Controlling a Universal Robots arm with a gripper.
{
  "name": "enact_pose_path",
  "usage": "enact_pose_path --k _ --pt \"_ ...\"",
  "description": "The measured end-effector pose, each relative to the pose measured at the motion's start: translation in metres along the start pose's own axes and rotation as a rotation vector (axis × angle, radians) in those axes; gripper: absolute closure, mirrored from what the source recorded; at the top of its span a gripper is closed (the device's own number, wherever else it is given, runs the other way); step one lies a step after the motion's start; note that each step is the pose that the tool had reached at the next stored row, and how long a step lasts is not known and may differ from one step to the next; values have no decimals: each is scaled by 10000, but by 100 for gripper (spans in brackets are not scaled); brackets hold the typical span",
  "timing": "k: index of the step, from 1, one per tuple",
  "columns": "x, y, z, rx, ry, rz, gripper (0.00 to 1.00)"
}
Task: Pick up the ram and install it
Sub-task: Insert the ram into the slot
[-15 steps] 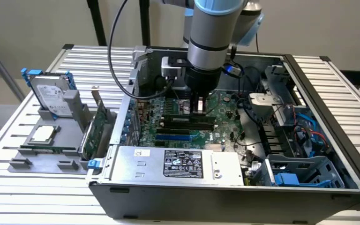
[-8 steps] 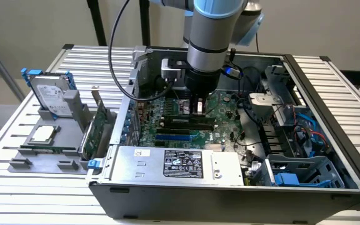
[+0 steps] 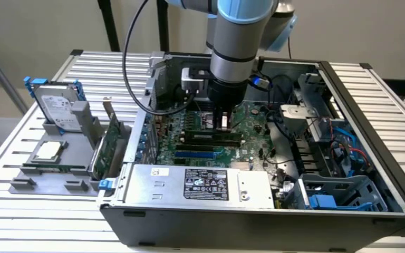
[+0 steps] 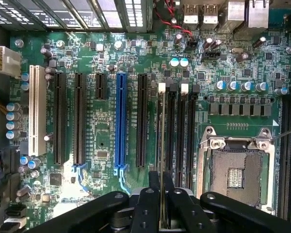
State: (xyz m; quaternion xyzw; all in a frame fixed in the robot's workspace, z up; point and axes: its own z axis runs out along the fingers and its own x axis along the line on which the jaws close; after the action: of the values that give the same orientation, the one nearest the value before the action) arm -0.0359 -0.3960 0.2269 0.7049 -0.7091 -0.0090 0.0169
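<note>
Presently listed: the ram (image 4: 161,145), one long, narrow, thin stick, seen edge-on in the wrist view as a pale sliver with a whitish upper end, standing on edge over the black memory slots (image 4: 177,126) beside the open processor socket (image 4: 235,170). In the exterior view it sits under the arm, low over the green motherboard (image 3: 210,142) inside the open computer case (image 3: 371,137). The gripper (image 4: 161,187) is clamped on it, fingers (image 4: 149,204) pressed to its two flat faces near the middle. Handling, as judged: light, stiff, fragile at chips and contact edge, smooth enough to slip; best held by the flat sides near the top edge and kept square to the slot.
</note>
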Motion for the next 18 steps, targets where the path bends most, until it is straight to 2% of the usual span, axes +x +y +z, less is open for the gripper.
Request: enact_pose_path --k 18 --pt "-13 3 24 2 3 -116 100"
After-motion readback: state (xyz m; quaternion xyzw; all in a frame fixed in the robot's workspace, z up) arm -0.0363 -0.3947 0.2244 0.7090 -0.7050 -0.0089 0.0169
